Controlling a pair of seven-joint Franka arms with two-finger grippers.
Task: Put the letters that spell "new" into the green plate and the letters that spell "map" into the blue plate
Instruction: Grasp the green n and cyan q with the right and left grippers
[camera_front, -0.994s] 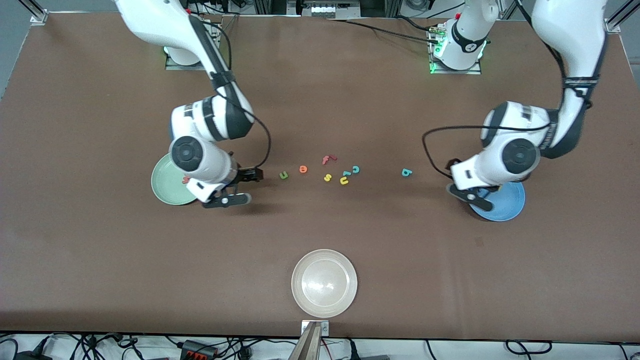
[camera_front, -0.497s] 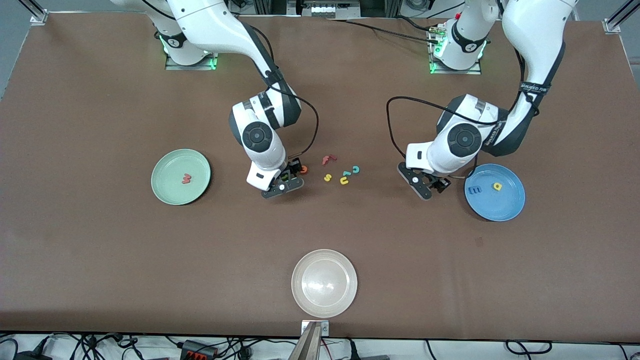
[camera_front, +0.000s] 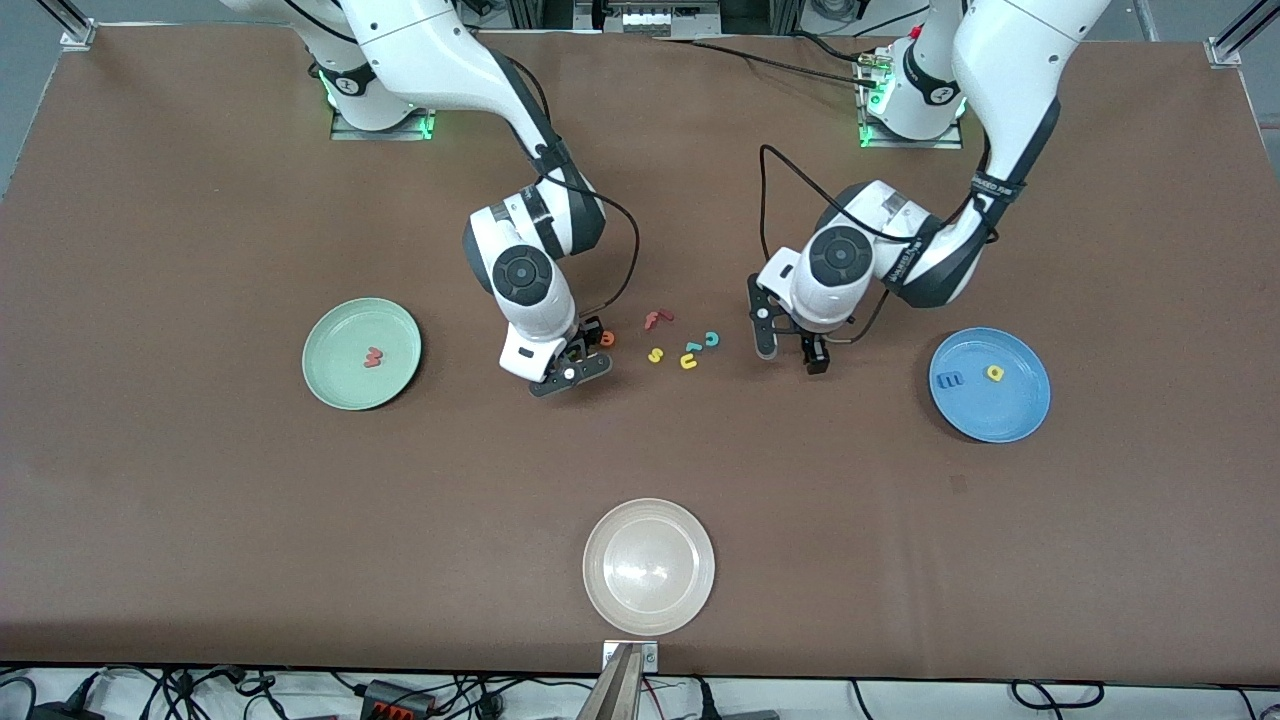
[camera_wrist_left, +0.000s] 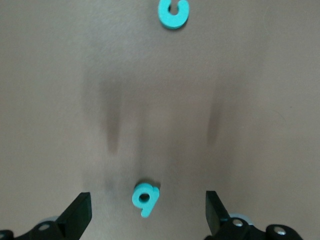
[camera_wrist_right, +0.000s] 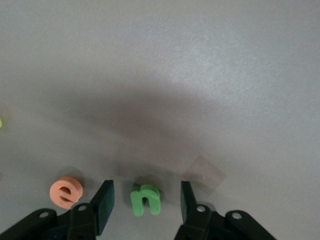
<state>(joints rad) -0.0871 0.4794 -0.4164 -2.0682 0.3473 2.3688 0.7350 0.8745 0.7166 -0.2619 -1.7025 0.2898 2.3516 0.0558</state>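
Brown tabletop, both arms down at the row of letters mid-table. Green plate (camera_front: 361, 353) at the right arm's end holds the red w (camera_front: 373, 357); blue plate (camera_front: 989, 384) at the left arm's end holds the blue m (camera_front: 950, 379) and yellow a (camera_front: 994, 373).

Right gripper (camera_wrist_right: 145, 200) low over the table, fingers straddling the green n (camera_wrist_right: 145, 199), gaps showing either side, not yet pinching. Orange e (camera_wrist_right: 66, 191) lies just beside, outside the fingers; likely next.

Left gripper (camera_wrist_left: 146, 212) spread wide around the teal p (camera_wrist_left: 144, 197), lined up to grasp. Teal c (camera_wrist_left: 173, 12) well apart.

Beige plate (camera_front: 648, 566) nearest the front camera, apparently not needed.
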